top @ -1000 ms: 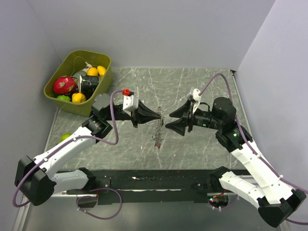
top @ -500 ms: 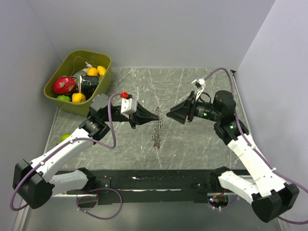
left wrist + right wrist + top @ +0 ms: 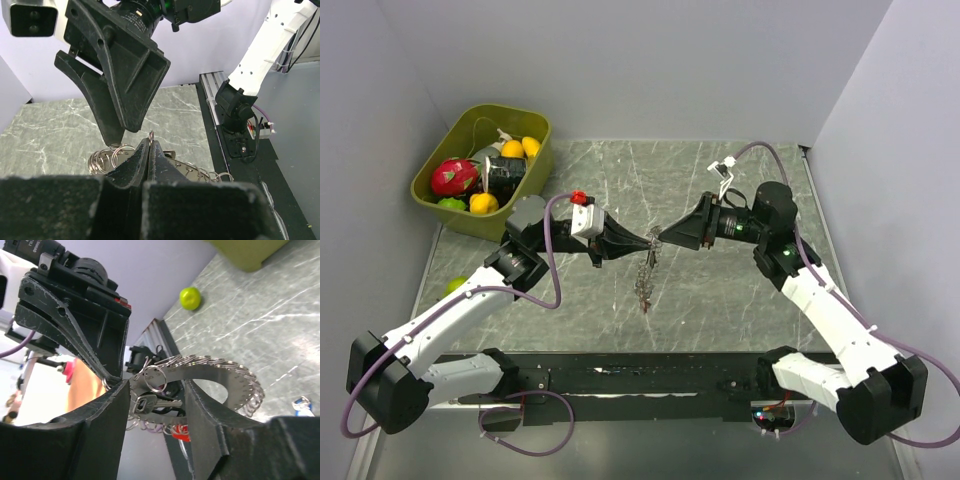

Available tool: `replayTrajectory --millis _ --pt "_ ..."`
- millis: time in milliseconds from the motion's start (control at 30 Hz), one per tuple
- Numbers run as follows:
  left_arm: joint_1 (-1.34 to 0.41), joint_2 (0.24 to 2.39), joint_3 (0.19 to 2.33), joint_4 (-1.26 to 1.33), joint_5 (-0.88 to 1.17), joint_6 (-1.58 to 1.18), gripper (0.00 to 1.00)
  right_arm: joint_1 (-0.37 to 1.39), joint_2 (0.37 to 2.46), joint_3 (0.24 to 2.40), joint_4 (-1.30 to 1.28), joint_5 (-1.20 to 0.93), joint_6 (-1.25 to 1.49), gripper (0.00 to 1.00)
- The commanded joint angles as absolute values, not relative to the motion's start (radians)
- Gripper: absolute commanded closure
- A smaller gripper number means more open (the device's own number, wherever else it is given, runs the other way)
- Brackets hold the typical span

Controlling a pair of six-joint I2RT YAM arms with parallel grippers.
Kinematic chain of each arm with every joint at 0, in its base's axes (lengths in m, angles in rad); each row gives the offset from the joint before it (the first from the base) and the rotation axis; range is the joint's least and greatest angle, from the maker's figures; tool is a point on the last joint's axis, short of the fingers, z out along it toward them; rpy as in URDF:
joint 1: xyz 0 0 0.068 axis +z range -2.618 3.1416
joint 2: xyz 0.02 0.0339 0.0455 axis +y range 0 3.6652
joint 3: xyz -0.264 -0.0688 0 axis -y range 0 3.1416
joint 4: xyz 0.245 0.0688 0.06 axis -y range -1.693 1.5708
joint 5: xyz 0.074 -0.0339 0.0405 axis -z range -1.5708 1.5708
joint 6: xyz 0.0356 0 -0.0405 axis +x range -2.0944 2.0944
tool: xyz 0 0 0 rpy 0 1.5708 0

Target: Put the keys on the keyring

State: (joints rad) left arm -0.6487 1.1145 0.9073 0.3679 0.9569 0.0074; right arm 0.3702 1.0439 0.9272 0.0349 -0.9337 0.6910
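The left gripper (image 3: 151, 145) pinches the keyring (image 3: 215, 374) aloft so the right gripper (image 3: 157, 388), jaws spread, can straddle its dangling rings

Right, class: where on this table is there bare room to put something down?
Bare: the far strip between the green bin and the right wall; the near patch right of the hanging keyring. Crowded: the middle, where the left gripper and right gripper meet.
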Motion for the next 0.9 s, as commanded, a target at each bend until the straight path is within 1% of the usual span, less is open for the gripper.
replayTrajectory --millis 0,100,133,167,267,367,567,767,867 --pt "-0.644 1.097 0.934 0.425 0.982 0.023 0.99 0.367 1.055 0.922 0.106 -0.995 0.735 0.48" --pt "-0.644 1.097 0.933 0.426 0.979 0.021 0.99 0.367 1.060 0.902 0.158 -1.012 0.771 0.50" --pt "-0.644 1.095 0.934 0.426 0.979 0.020 0.99 0.365 1.065 0.900 0.167 -1.012 0.778 0.51" --pt "-0.644 1.095 0.934 0.426 0.977 0.020 0.99 0.367 1.077 0.900 0.169 -1.012 0.782 0.55" --pt "-0.644 1.097 0.939 0.417 0.974 0.025 0.99 0.365 1.095 0.888 0.181 -1.014 0.804 0.58" --pt "-0.644 1.095 0.939 0.419 0.977 0.020 0.99 0.365 1.098 0.867 0.248 -1.014 0.840 0.59" --pt "-0.644 1.097 0.937 0.426 0.979 0.014 0.99 0.367 1.111 0.853 0.302 -1.014 0.897 0.60" --pt "-0.644 1.097 0.933 0.433 0.985 0.011 0.99 0.367 1.123 0.822 0.451 -1.042 0.992 0.62" --pt "-0.644 1.095 0.934 0.433 0.985 0.011 0.99 0.365 1.138 0.824 0.465 -1.052 1.002 0.62"
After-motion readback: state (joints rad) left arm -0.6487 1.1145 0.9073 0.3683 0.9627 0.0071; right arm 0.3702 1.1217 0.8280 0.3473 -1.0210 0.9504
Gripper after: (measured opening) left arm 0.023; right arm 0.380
